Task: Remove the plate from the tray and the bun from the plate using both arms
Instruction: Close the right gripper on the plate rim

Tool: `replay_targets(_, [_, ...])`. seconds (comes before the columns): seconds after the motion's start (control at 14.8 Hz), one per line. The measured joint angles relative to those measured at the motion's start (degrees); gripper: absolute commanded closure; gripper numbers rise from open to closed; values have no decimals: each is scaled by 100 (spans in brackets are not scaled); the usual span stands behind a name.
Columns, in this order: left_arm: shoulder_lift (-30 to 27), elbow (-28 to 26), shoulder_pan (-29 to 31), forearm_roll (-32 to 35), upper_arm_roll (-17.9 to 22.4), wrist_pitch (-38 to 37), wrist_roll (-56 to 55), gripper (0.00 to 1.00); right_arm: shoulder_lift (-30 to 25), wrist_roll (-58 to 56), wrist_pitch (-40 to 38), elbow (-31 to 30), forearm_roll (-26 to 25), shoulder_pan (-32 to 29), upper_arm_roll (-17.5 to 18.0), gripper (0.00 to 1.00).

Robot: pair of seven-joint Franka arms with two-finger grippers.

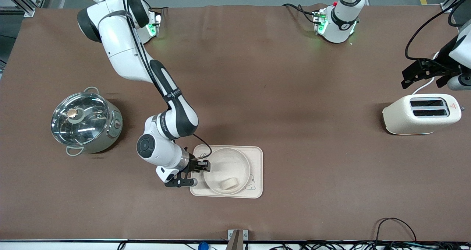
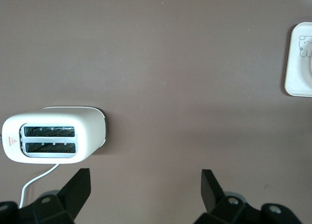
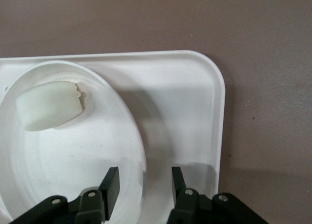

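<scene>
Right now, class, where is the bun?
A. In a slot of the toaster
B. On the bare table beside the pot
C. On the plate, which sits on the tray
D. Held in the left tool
C: the bun lies on the plate, which sits on the tray, while the right tool straddles the plate's rim and the left tool hangs open and empty near the toaster.
</scene>
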Motion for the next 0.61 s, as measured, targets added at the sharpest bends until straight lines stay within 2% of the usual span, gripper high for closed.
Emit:
replay_targets(0.2, [0, 0, 0, 0, 0, 0, 0, 0, 19, 3, 0, 1, 0, -1, 18, 72])
replay_targets(0.47, [0, 0, 0, 0, 0, 0, 1, 0, 71, 3, -1, 2, 1, 4, 49, 89])
replay_targets(0.61, [0, 0, -1, 0, 0, 0, 1, 0, 92, 3, 0, 18, 1, 4, 56, 95])
